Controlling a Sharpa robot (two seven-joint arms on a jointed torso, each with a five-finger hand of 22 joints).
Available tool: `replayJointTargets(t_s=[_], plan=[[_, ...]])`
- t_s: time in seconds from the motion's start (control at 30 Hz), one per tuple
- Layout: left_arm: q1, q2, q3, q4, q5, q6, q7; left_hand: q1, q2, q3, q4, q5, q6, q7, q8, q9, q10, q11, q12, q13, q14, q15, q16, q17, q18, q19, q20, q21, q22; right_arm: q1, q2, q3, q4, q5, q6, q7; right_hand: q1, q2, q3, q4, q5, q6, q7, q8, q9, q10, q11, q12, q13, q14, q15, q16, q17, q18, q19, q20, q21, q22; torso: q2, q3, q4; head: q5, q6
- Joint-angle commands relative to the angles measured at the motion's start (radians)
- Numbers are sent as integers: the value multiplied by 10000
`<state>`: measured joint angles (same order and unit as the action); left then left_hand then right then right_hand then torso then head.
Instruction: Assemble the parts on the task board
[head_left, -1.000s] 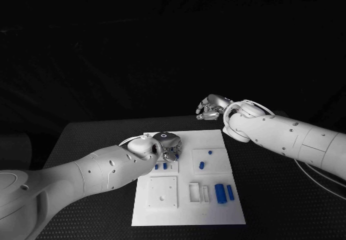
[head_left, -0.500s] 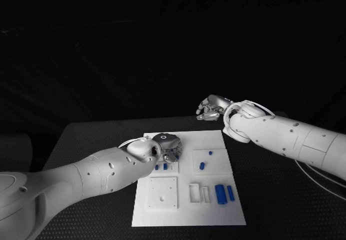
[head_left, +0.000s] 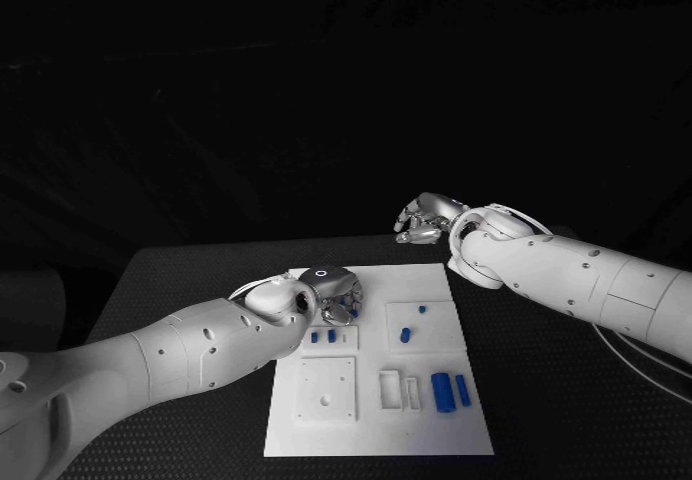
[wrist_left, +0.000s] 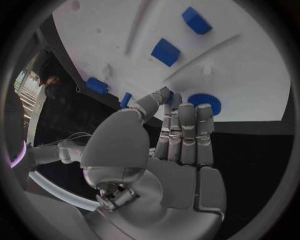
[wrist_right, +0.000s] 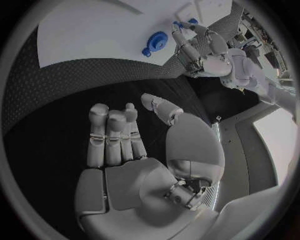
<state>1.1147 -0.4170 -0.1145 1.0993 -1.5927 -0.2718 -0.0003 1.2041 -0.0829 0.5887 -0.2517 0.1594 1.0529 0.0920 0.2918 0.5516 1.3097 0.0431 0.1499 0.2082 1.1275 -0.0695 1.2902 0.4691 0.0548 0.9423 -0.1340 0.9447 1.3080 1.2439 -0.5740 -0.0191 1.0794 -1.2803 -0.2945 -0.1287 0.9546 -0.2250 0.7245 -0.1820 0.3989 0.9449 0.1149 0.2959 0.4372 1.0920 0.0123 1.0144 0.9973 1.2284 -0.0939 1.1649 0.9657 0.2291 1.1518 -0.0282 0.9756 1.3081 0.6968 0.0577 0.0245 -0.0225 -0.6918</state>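
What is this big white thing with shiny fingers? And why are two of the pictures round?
It is a robot with two white arms, and each arm ends in a silver hand. The square picture comes from a camera on its head, looking down at a black table. The round pictures come from little cameras at its wrists, just behind each hand, so the fingers look huge.

On the table lies a white plate, the task board, with small blue parts on it. The robot should fit those parts together.

The left hand hangs over the far end of the board, near a round blue part. It seems to grip something. The right hand is raised beyond the board, fingers apart, holding nothing.
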Motion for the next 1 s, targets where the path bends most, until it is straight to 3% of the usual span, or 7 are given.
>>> replayJointTargets(t_s=[0.03, 0.2, 0.53, 0.77, 1.0], plan=[[9, -254, 139, 319, 343, -117, 55, -66, 39, 34, -5, 69, 91, 64, 26, 5, 66, -16, -7, -8, 74, -1, 62, -10, 441, 70, -246, 40, 146, -3, -35, 5, 12, -14, 57, 88, -72, 51, -37, -37, 62, 6, 77, 60, 17, -27, -26, -66, -12, -7, -43, -42, -12, 327, -33, 6, -59, 46, -11, -4, 13, 4, 13], [42, -778, 293, 828, 521, -45, 4, -70, 30, 40, -5, 72, 100, 61, 27, 1, 78, -20, -14, -10, 91, -6, 64, -10, 440, 84, -255, 45, 146, -3, -90, 5, 13, -13, 57, 81, -71, 50, -38, -39, 65, 7, 76, 61, 19, -27, -27, -66, -16, -6, -44, -44, -14, 327, -32, 6, -62, 46, -19, -8, 35, 22, 12], [81, -1545, 283, 1190, 832, 133, -67, -83, 25, 45, 3, 77, 109, 59, 26, -6, 94, -25, -22, -12, 106, -11, 66, -10, 437, 96, -263, 49, 146, -4, -147, 5, 12, -13, 60, 81, -69, 50, -40, -43, 67, 6, 75, 63, 22, -26, -28, -65, -23, -5, -45, -45, -18, 327, -30, 6, -66, 47, -17, -29, 50, 52, 7], [53, -1772, 278, 1076, 855, 107, -50, -87, 24, 50, 7, 78, 111, 59, 24, -10, 98, -26, -28, -13, 108, -12, 64, -10, 435, 99, -267, 49, 146, -6, -141, 5, 12, -13, 59, 88, -70, 52, -41, -43, 68, 6, 74, 64, 24, -25, -29, -64, -28, -4, -46, -46, -20, 327, -28, 7, -69, 48, -3, -45, 56, 96, 3], [41, -1722, 277, 939, 922, 184, -25, -87, 22, 57, 9, 79, 112, 58, 23, -13, 101, -27, -35, -16, 111, -13, 63, -11, 433, 100, -270, 49, 146, -13, -111, 5, 1, -13, 62, 94, -71, 55, -43, -43, 69, 4, 74, 64, 26, -24, -29, -64, -33, -3, -47, -47, -23, 327, -26, 7, -72, 48, 0, -22, 26, 126, -10]])
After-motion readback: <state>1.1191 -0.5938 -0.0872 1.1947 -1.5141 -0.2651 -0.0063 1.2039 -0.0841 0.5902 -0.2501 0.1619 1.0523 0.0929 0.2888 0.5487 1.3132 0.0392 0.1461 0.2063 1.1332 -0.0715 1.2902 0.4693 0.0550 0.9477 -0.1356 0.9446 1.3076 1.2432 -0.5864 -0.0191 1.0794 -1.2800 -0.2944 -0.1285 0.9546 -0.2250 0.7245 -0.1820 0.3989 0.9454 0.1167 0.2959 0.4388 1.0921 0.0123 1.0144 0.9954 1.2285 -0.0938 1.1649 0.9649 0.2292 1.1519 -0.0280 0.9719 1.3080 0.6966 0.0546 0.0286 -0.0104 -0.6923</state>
